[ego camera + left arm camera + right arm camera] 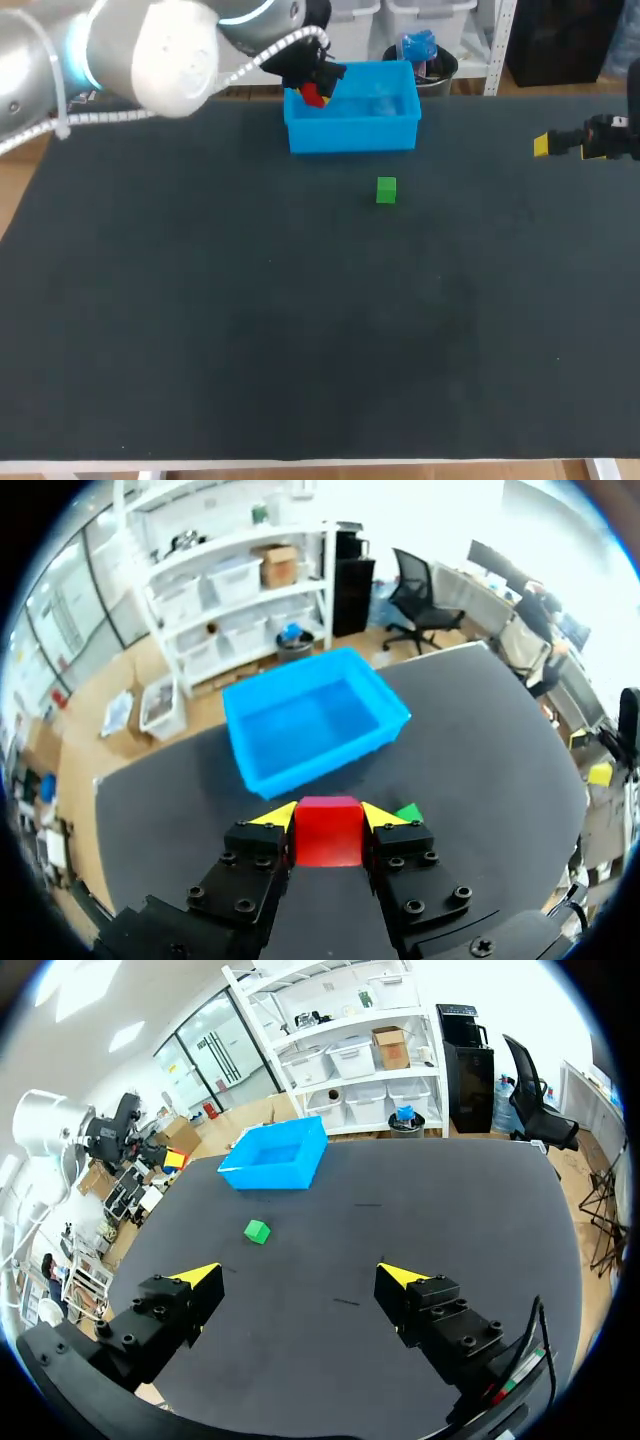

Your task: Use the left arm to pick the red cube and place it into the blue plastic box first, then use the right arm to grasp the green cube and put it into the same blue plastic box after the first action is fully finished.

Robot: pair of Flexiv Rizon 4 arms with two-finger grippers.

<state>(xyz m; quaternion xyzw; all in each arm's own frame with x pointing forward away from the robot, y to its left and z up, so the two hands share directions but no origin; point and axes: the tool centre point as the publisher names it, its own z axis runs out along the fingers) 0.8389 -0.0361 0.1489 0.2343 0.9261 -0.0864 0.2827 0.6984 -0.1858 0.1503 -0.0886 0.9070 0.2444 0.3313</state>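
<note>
Overhead, the left arm [120, 45] reaches in from the left, and the left hand [316, 84] sits at the far-left corner of the blue plastic box [350, 135], gripping the red cube [313, 96] above the box's rim. The green cube [386, 190] rests on the table [300, 330], just near-side of the box and apart from it. The right hand [543, 145] hangs over the table's far right, well away from both.

Seen from the left wrist, the left hand [329, 816] is clamped on the red cube [328, 835], a yellow tip pressing each side. The blue plastic box [320, 765] lies ahead, and the green cube [408, 811] peeks out beside one finger.

From the right wrist, the right hand [298, 1276] is spread wide and holds nothing. The green cube [257, 1231] sits ahead of it, and the blue plastic box [265, 1177] farther on.
</note>
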